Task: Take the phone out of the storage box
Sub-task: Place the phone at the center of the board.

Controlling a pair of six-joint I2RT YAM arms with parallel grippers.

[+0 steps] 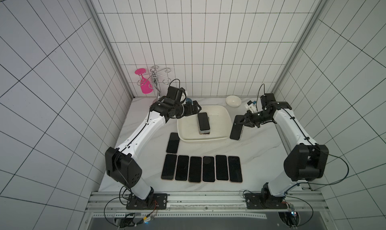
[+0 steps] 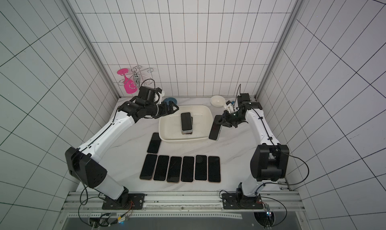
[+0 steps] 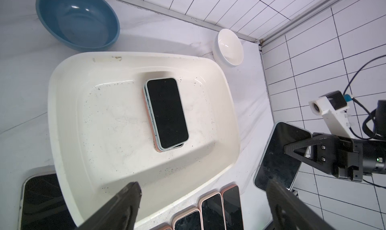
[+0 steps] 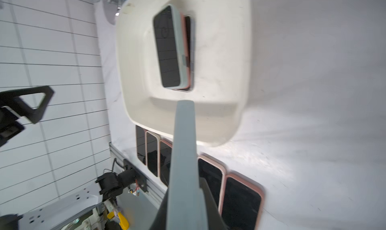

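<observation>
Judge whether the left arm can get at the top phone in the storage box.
Probably yes: the left tool hangs open by the storage box rim, and nothing covers the top phone.

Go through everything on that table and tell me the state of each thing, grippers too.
left gripper, open and empty.
right gripper, shut on the held phone.
held phone, outside the storage box, at its right side.
storage box, holds a stack of phones.
row of six phones, flat on the table.
single phone, flat beside the box.
blue bowl, empty.
white bowl, empty.
pink glass, hanging upside down on the wire rack.
</observation>
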